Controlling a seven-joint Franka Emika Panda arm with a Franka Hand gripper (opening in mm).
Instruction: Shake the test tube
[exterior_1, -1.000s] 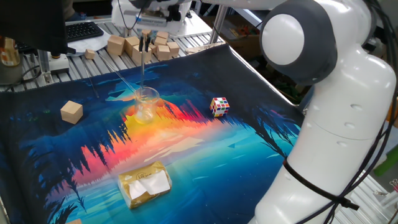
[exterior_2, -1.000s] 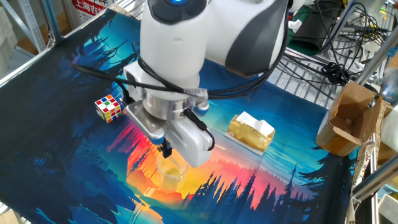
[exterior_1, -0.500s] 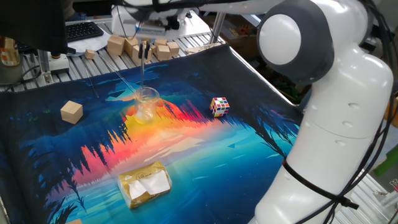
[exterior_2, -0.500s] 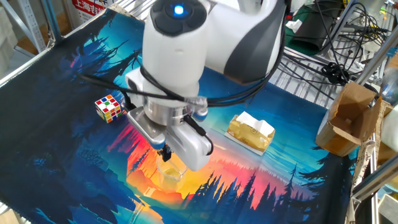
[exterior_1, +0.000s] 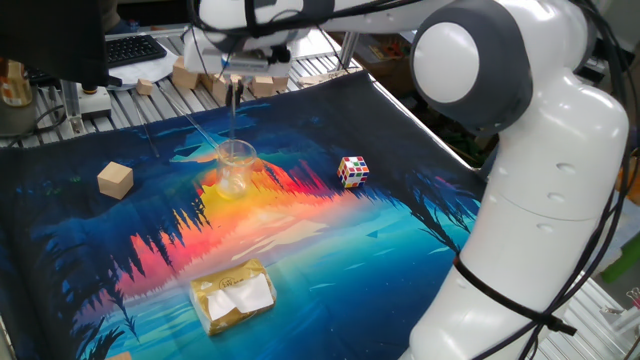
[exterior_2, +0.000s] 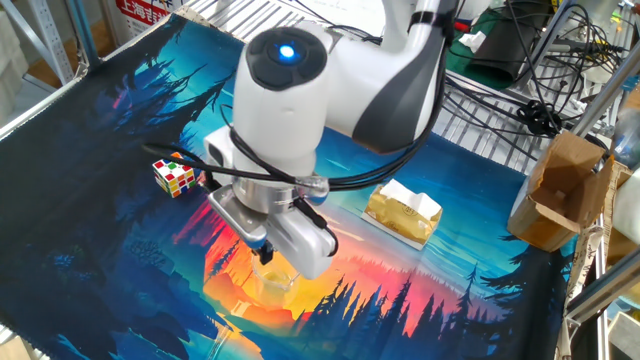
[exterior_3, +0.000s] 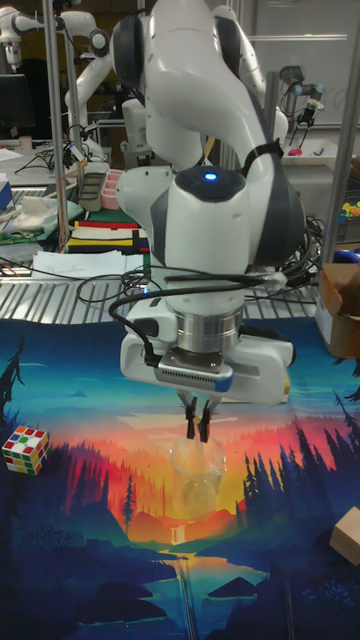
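Observation:
The test tube (exterior_1: 233, 120) is a thin clear tube hanging almost upright, and my gripper (exterior_1: 236, 88) is shut on its top end. Its lower end reaches into or just over the squat clear beaker (exterior_1: 236, 168) on the printed mat. A second thin clear rod (exterior_1: 200, 128) lies flat behind the beaker. From the other side, my gripper (exterior_2: 265, 250) hovers directly above the beaker (exterior_2: 275, 281). The tall view shows the gripper (exterior_3: 197, 424) closed just over the beaker (exterior_3: 198, 472); the tube itself is hard to make out there.
A Rubik's cube (exterior_1: 352, 171) lies right of the beaker and a wooden block (exterior_1: 115, 180) to its left. A yellow packet (exterior_1: 233, 295) sits near the front. Several wooden blocks (exterior_1: 215, 72) line the back edge. A cardboard box (exterior_2: 560, 195) stands on a corner of the mat.
The wrist and hand have shifted slightly, dropping a little toward the beaker, with the tube still gripped. The beaker and the other objects have not moved.

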